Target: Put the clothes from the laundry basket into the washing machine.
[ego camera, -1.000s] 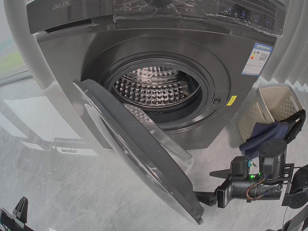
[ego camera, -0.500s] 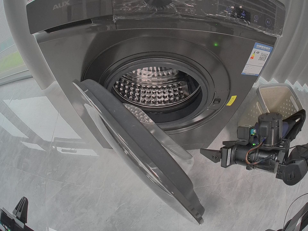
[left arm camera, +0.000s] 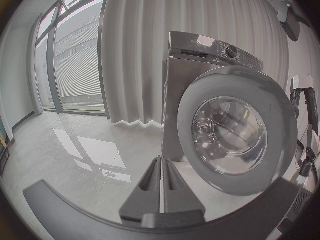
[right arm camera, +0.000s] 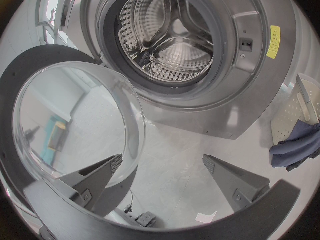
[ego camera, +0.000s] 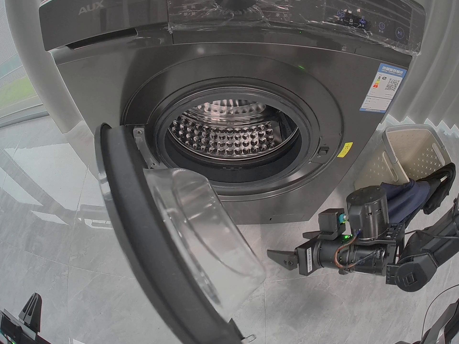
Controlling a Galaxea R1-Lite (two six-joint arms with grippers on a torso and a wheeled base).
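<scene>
The grey washing machine [ego camera: 229, 63] stands with its door [ego camera: 143, 225] swung wide to the left, and the steel drum [ego camera: 229, 130] is bare inside. A cream laundry basket [ego camera: 416, 151] sits on the floor to the machine's right, with a navy garment [ego camera: 406, 199] and a black one [ego camera: 442, 182] draped over its front rim. My right gripper [ego camera: 287, 258] hovers low and open between door and basket, pointing left, holding nothing. In the right wrist view its gripper [right arm camera: 160, 164] faces the drum [right arm camera: 170, 40] and the door glass [right arm camera: 76, 117]. My left gripper [left arm camera: 162, 165] is shut and empty, far left.
The open door [left arm camera: 236, 130] takes up the floor space left of the drum opening. Glossy grey floor tiles [ego camera: 57, 244] spread around the machine. White curtains [left arm camera: 133, 50] and a large window [left arm camera: 76, 50] stand behind and to the left of the machine.
The door has swung further open to the left, its inner glass bowl now facing right. My right gripper left the door's edge, rose toward the basket, then dropped lower and leftward.
</scene>
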